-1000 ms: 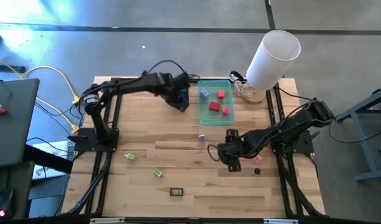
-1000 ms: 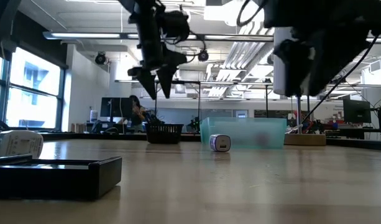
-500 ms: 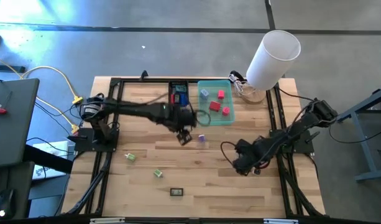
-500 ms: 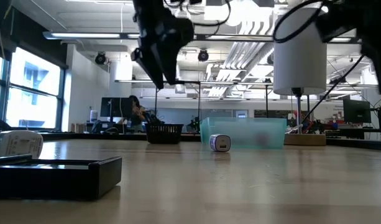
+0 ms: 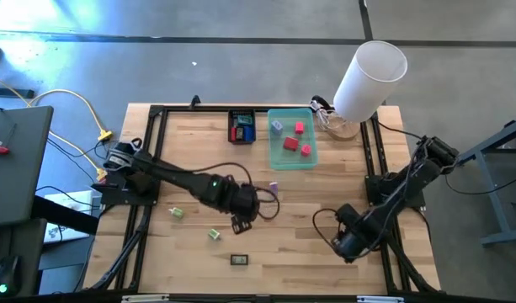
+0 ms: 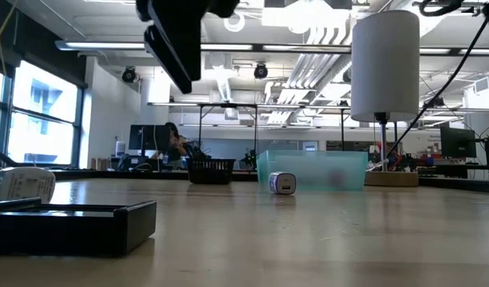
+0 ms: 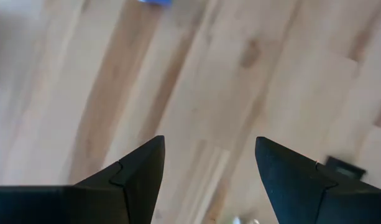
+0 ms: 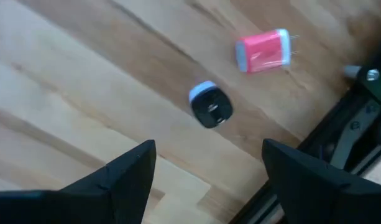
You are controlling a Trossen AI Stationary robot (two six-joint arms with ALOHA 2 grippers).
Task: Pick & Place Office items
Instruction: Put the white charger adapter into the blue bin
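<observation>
Small office items lie scattered on the wooden table: a purple piece [image 5: 273, 187], two green pieces [image 5: 175, 212] [image 5: 213, 234] and a black piece [image 5: 238, 259] near the front edge. My left gripper [image 5: 241, 220] hangs open over bare wood mid-table [image 7: 209, 162], between the purple piece and the nearer green one. My right gripper [image 5: 346, 244] is open at the near right, pointing down. In its wrist view [image 8: 206, 180] a red piece [image 8: 261, 51] and a black piece with a pale blue cap [image 8: 210, 107] lie on the wood ahead of the fingers.
A translucent teal tray [image 5: 275, 150] at the far middle holds red and pink pieces. A small black tray [image 5: 242, 126] with red and blue pieces stands beside it. A tall white cylinder [image 5: 371, 76] rises at the far right corner. Dark frame rails [image 5: 384, 252] run along both sides.
My left gripper has swung from beside the trays at the far edge toward the near edge, out over the middle of the table, staying open. My right gripper has moved toward the near right corner and rolled about its own axis, also staying open. No item has moved.
</observation>
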